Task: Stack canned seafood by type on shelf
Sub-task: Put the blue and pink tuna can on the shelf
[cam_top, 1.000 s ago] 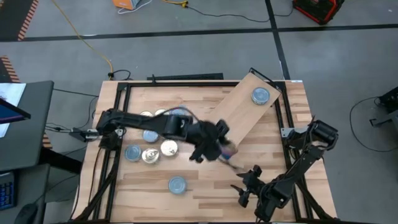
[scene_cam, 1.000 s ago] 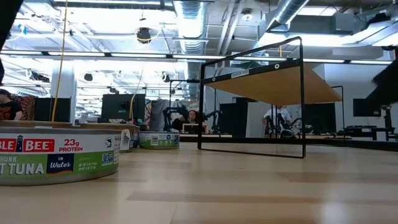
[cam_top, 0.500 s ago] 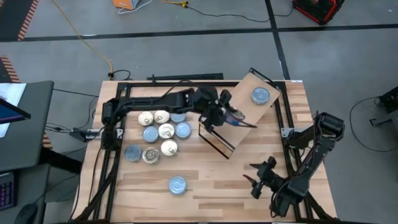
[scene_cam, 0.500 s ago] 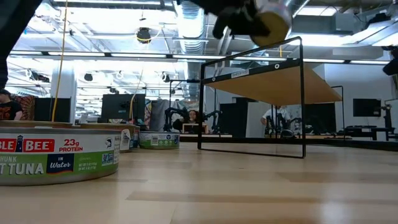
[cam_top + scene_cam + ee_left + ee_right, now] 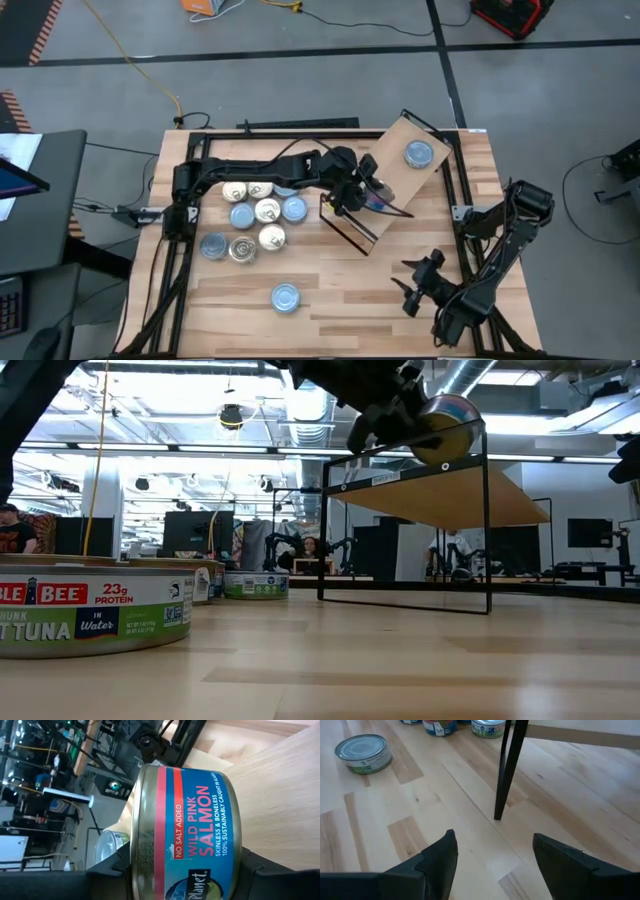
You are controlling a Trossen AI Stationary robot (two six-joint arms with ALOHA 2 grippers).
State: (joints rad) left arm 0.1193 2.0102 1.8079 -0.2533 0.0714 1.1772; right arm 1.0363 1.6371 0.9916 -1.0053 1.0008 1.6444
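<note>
Now my left end effector [image 5: 362, 192], pinching a salmon tin [image 5: 185, 830], has settled over the near end of the shelf [image 5: 395, 170], ready for placement. My right end effector [image 5: 415, 285] waits spread above the counter [image 5: 330, 290].

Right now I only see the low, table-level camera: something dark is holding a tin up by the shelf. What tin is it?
Observer: The left gripper holds it; its wrist view reads wild pink salmon on the tin.
Operator: Is anything on top of the shelf?
Observer: From above, one blue-lidded tin sits at the far end of the shelf.
Operator: And the other arm?
Observer: The right gripper waits open over the near right part of the table.
</note>
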